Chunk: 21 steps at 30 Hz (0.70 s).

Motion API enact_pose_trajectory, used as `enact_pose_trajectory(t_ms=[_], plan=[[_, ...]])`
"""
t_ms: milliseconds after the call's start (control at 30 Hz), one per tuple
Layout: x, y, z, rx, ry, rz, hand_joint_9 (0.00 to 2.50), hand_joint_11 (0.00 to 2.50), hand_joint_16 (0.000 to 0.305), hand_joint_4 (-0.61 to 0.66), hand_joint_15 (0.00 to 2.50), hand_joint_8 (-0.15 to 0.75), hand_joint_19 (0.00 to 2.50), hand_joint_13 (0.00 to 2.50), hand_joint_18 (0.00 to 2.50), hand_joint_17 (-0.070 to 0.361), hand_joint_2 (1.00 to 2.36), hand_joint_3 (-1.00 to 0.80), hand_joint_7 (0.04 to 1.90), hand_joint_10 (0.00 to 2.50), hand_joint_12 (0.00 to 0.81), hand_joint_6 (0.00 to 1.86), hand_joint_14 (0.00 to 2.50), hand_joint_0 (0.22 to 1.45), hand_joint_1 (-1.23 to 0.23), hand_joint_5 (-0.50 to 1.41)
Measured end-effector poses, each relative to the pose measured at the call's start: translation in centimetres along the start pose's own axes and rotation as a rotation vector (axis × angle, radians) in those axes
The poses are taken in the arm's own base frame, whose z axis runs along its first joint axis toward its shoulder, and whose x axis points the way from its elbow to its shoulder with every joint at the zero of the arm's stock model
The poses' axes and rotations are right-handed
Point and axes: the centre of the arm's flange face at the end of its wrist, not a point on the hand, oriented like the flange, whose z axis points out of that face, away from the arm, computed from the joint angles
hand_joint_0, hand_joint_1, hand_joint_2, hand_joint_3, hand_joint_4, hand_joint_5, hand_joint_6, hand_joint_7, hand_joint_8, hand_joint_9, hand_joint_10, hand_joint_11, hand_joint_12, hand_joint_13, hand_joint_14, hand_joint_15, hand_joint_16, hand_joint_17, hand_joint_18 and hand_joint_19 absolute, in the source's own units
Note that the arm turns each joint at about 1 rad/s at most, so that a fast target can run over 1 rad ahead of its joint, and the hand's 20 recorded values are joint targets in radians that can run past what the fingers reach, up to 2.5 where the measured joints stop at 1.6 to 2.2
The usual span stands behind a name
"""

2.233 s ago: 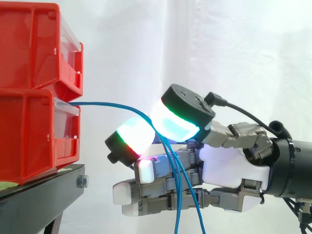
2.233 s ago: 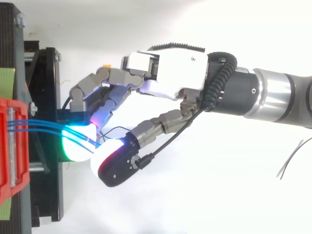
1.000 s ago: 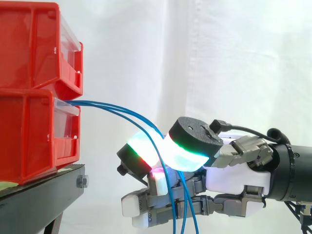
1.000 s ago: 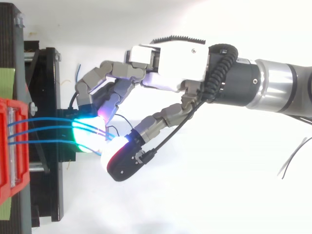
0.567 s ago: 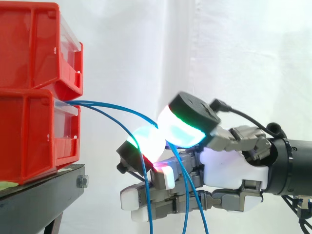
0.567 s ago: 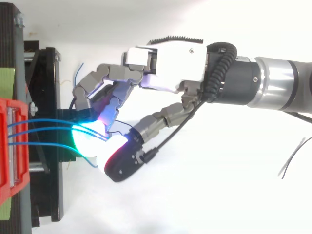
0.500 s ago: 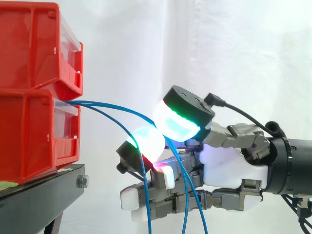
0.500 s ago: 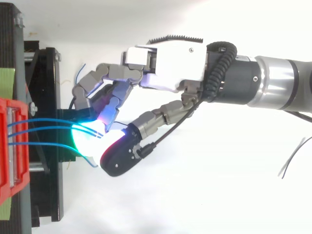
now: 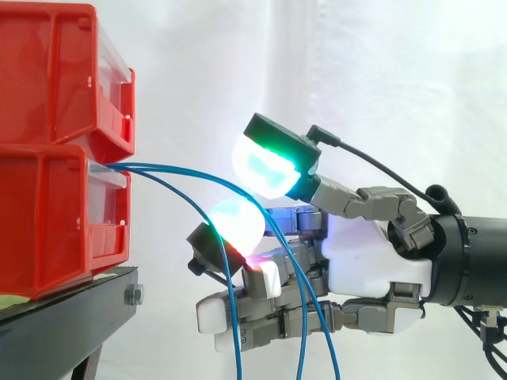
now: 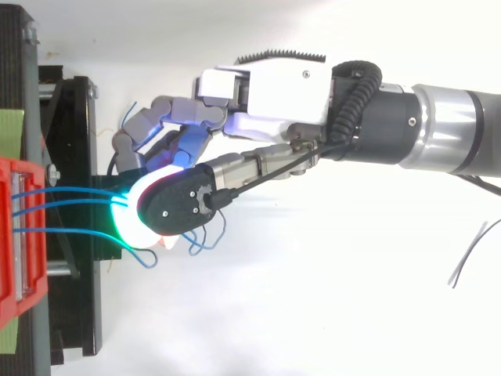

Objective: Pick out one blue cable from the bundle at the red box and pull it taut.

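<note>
Three thin blue cables (image 9: 174, 172) leave the front of the lower red bin (image 9: 47, 222), arc to the right and droop down past my hand (image 9: 372, 261). In the top view the cables (image 10: 70, 192) run side by side from the red bin (image 10: 12, 235) under the hand (image 10: 274, 86). The thumb's green-glowing pad (image 9: 265, 162) is raised above the cables. A cyan-glowing finger pad (image 9: 236, 223) sits below them, with a clear gap between the two pads. Two cables pass through that gap; one hangs down in front of the finger pad. The hand is open, pinching nothing.
A second red bin (image 9: 55, 71) is stacked on the lower one, both on the black stand (image 9: 63, 317) at the left. A white curtain hangs behind. Loose blue cable ends (image 10: 207, 239) curl beside the hand in the top view.
The thumb has lifted up and off the finger pad it was pressed against, opening a gap around the cables. In the top view it has swung over the fingers.
</note>
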Motion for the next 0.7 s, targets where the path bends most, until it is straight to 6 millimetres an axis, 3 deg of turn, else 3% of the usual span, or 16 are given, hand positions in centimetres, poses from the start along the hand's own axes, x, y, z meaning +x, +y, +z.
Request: enact_pose_trajectory(t_ms=[267, 467, 700], plan=[[-0.13, 0.07, 0.05, -0.004, -0.002, 0.000, 1.05, 0.73, 0.006, 0.08, 0.38, 0.263, 0.44, 0.78, 0.45, 0.013, 1.01, -0.37, 0.97, 0.02, 0.128, 0.90, 0.01, 0.61, -0.71, -0.17], [-0.16, 0.06, 0.03, -0.001, -0.002, -0.005, 1.03, 0.72, 0.006, 0.05, 0.37, 0.257, 0.42, 0.78, 0.47, 0.014, 1.01, -0.42, 0.96, 0.02, 0.130, 0.90, 0.01, 0.65, -0.77, -0.18], [-0.16, 0.05, 0.03, 0.000, -0.002, -0.006, 1.00, 0.73, 0.006, -0.12, 0.36, 0.232, 0.39, 0.80, 0.53, 0.014, 1.00, -0.49, 1.02, 0.02, 0.127, 0.92, 0.01, 0.75, -0.84, -0.19]])
